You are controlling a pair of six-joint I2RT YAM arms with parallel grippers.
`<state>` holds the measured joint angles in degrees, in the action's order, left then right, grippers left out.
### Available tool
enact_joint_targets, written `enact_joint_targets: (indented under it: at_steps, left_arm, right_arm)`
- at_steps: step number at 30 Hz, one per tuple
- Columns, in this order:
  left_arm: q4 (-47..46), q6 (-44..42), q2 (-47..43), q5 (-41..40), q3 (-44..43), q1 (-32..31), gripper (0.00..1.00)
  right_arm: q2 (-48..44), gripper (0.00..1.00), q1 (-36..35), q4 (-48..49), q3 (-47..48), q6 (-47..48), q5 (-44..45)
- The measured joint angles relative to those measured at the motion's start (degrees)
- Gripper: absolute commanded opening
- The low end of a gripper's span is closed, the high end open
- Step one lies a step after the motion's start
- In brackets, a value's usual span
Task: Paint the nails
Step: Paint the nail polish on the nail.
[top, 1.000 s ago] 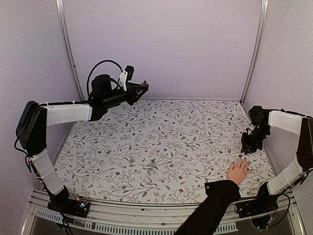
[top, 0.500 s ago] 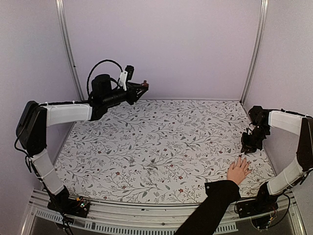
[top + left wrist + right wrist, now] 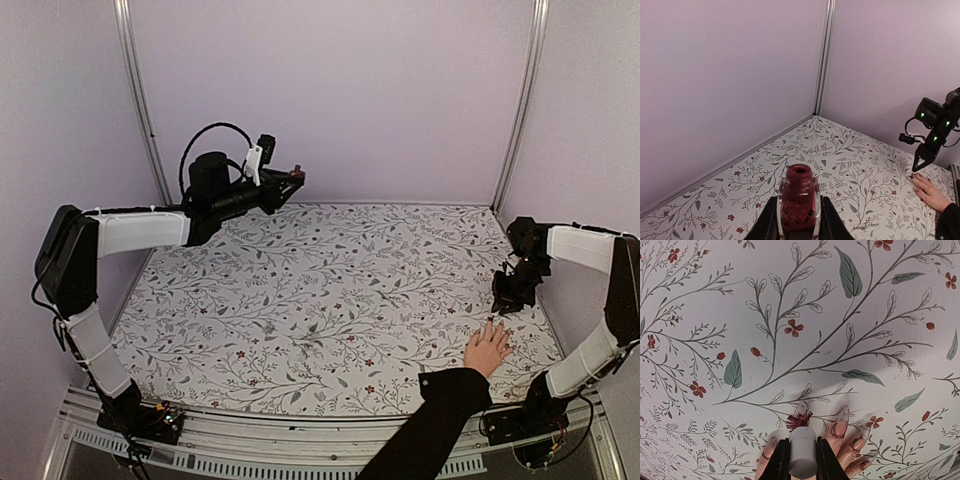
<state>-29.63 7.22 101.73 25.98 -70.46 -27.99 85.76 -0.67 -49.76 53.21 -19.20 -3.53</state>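
A light-skinned hand (image 3: 487, 350) in a black sleeve lies flat near the table's front right. In the right wrist view its long nails (image 3: 840, 421) point away, several streaked with red. My right gripper (image 3: 803, 452) is shut on the white brush cap (image 3: 803, 460). The red bristles (image 3: 799, 420) are splayed against one nail (image 3: 802, 408). My left gripper (image 3: 799, 216) is shut on the uncapped dark-red polish bottle (image 3: 799, 199), held upright high over the back left (image 3: 291, 178).
The floral tablecloth (image 3: 330, 290) covers the table, with plain walls behind and at both sides. Metal posts (image 3: 140, 100) stand in the back corners. The sleeve (image 3: 430, 425) crosses the front rail near my right arm's base.
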Motion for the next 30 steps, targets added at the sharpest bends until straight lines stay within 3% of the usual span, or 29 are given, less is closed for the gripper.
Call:
enact_joint_targets:
  at_steps: [30]
  left_arm:
    - [0.0, 0.4, 0.7, 0.1, -0.8, 0.0, 0.0]
  right_arm:
    - [1.8, 0.0, 0.0, 0.1, 2.2, 1.0, 0.0]
